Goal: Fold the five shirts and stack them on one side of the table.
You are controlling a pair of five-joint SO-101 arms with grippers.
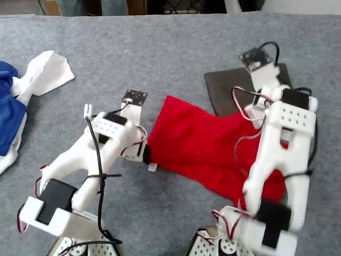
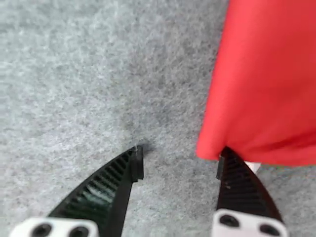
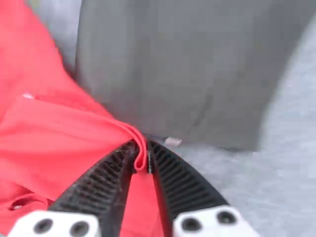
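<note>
The right jaws pinch only a thin fold of the red shirt (image 1: 197,141) while the left jaws stand open at its corner, so a one-sided pull could slip it free.

Bright, diffuse overhead light; shadows soft, faint on grey table (image 1: 186,48).
</note>
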